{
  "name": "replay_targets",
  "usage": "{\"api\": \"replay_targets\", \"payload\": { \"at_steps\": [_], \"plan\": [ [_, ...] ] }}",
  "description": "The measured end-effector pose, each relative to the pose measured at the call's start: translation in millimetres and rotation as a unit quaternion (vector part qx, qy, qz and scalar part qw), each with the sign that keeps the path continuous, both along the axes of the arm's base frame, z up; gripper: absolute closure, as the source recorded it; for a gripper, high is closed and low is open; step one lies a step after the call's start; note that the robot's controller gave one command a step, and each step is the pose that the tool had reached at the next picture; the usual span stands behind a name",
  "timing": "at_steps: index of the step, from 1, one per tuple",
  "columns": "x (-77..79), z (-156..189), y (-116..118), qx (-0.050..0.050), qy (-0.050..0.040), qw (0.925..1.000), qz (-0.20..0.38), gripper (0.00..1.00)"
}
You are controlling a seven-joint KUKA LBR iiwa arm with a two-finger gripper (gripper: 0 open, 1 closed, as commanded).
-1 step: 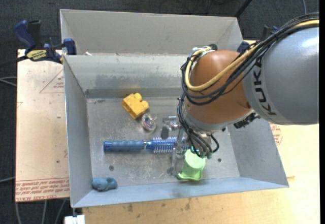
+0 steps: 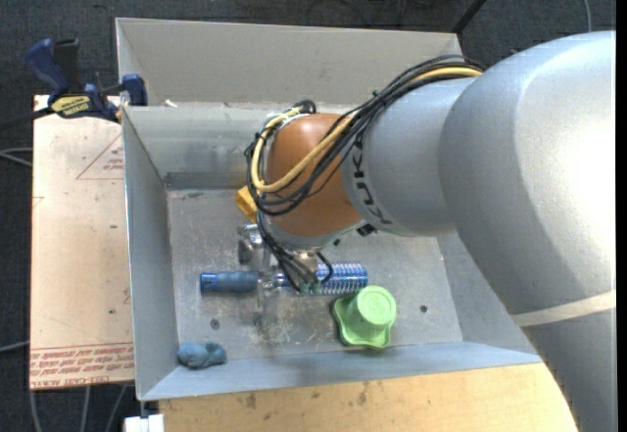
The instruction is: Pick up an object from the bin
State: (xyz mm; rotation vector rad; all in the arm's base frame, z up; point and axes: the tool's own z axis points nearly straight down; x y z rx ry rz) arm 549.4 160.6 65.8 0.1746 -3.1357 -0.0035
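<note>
My gripper (image 2: 265, 285) hangs below the arm's wrist near the middle of the bin, low over the floor. A dark blue cylinder-shaped thing (image 2: 225, 281) lies flat just to its left, with its right end reaching the gripper. To the right of the gripper lies a blue ridged piece (image 2: 344, 275), partly hidden under the wrist. A light green round lid-like thing (image 2: 365, 316) sits in front of that piece.
A blue-grey lump (image 2: 201, 354) lies in the front left corner. A yellow thing (image 2: 245, 199) peeks out from behind the wrist near the back wall. The arm covers the bin's right side.
</note>
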Motion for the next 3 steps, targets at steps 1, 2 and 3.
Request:
{"api": "replay_targets", "payload": {
  "at_steps": [1,2,3],
  "plan": [
    [1.3,5,-2,0.000,-0.0014,1.0000,-0.002,1.00],
    [-20.7,128,18,0.001,-0.0046,1.0000,-0.009,1.00],
    [8.8,200,-64,-0.002,-0.0041,0.9894,0.145,1.00]
  ]
}}
